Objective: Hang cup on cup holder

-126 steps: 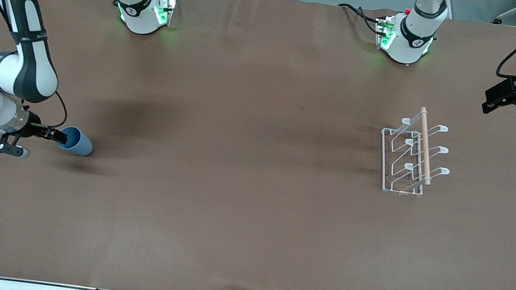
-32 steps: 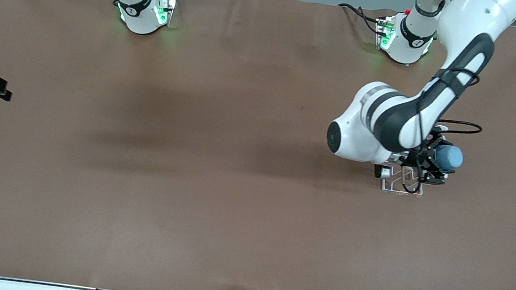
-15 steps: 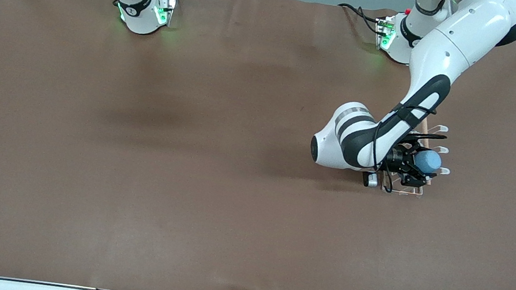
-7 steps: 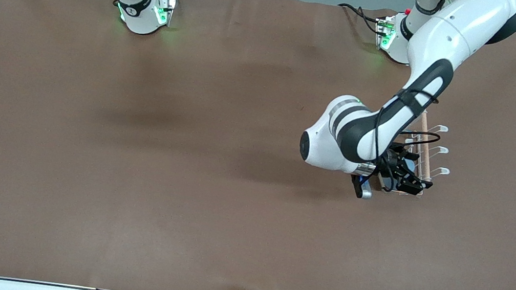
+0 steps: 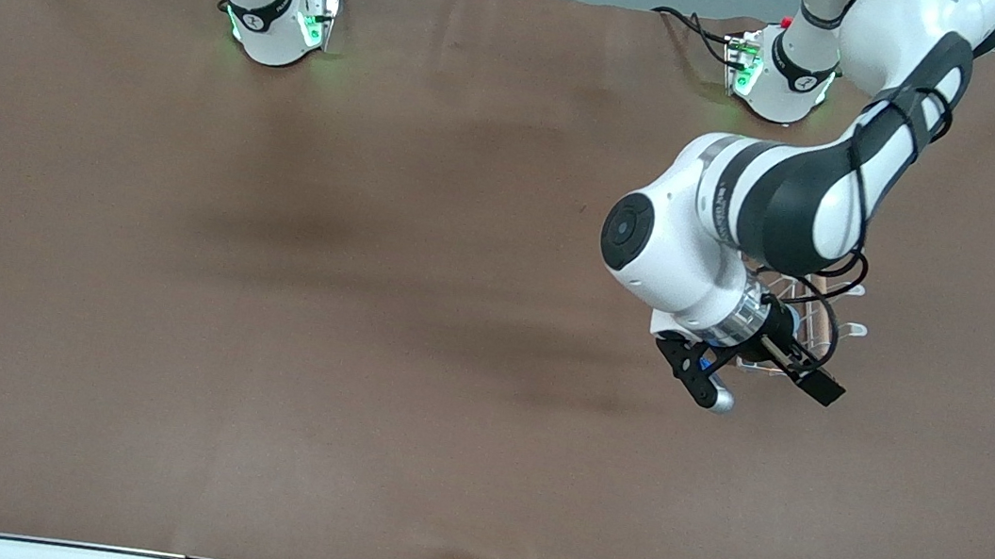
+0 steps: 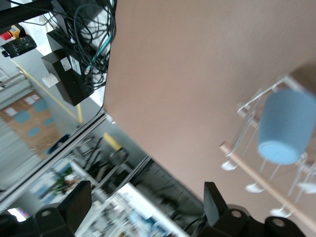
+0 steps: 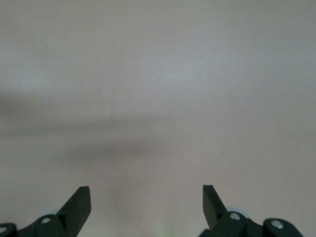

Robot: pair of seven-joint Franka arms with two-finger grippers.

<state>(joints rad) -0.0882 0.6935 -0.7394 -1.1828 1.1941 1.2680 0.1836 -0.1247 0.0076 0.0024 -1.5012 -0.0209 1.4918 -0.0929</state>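
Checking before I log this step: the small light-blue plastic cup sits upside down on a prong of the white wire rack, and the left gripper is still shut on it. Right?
Not quite. The small light-blue plastic cup does sit upside down on a prong of the white wire rack, but the left gripper is open and clear of it, as the left wrist view shows.

The cup holder is standing on the surface toward the left arm's end. The cup is sitting upside down on one of its prongs. The left gripper is hanging over the holder's nearer end.
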